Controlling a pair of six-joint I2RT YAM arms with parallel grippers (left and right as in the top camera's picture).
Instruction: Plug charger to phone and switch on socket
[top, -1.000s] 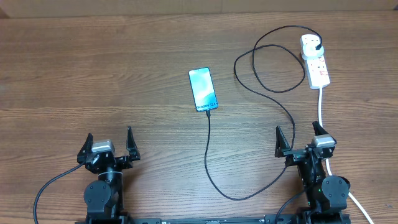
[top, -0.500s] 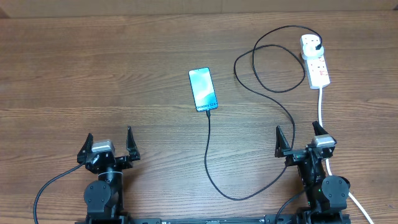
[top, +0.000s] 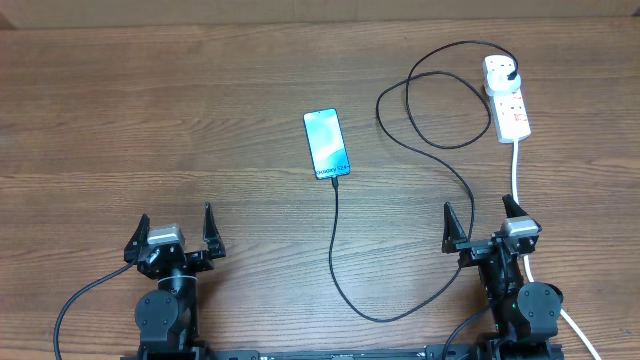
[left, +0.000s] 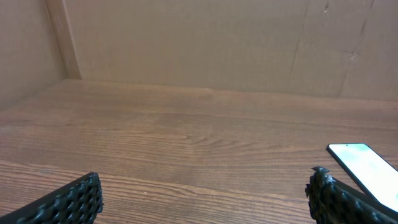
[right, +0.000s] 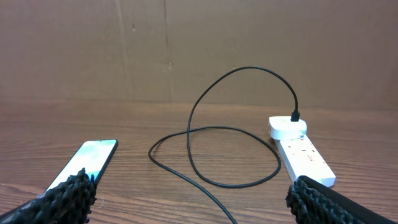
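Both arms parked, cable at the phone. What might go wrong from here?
Loops of the charger lie just left of the socket; a reach of the open right gripper for the switch might snag them and tug the phone. The white cord runs beside that arm and might drag the socket.

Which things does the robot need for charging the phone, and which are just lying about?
For the job: phone, charger, socket.
Just there: table, cardboard wall.
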